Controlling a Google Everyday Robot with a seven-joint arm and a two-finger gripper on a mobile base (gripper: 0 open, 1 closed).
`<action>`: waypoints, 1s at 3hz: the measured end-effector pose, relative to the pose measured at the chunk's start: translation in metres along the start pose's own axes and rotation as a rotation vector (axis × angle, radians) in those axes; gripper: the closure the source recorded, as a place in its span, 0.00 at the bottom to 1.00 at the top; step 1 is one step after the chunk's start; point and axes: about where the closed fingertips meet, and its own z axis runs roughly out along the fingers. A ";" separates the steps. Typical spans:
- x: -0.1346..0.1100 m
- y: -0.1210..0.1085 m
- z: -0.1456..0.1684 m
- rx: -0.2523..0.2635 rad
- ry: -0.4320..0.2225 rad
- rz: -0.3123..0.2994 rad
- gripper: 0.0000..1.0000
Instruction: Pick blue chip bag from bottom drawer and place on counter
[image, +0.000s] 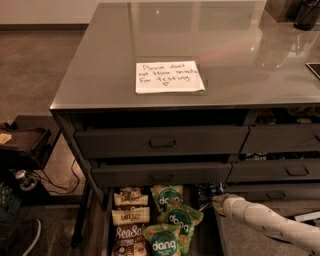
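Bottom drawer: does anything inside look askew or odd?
The middle green bag lies tilted, overlapping its neighbours, while the brown bags form a straight column. The gripper is at the blue bag, at the right rear of the drawer.

Single high frontal view down over counter (210, 35) into bottom drawer (206, 238), tool (214, 201) at lower right.

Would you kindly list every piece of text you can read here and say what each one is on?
"Please don't eat these snacks for testing", with a heart: white handwritten note on the glossy grey counter.
"dang": green snack bags in the dark grey bottom drawer.
"SeaSa…": brown-and-cream bag.
Labels blurred: smaller brown bags behind it.
Markings unreadable: small dark blue chip bag, beside the robot's hand.
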 end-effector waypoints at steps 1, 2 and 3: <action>0.000 0.000 0.000 0.000 0.000 0.000 1.00; -0.003 -0.001 -0.003 0.002 -0.021 0.012 1.00; -0.020 -0.001 -0.018 -0.018 -0.084 0.014 1.00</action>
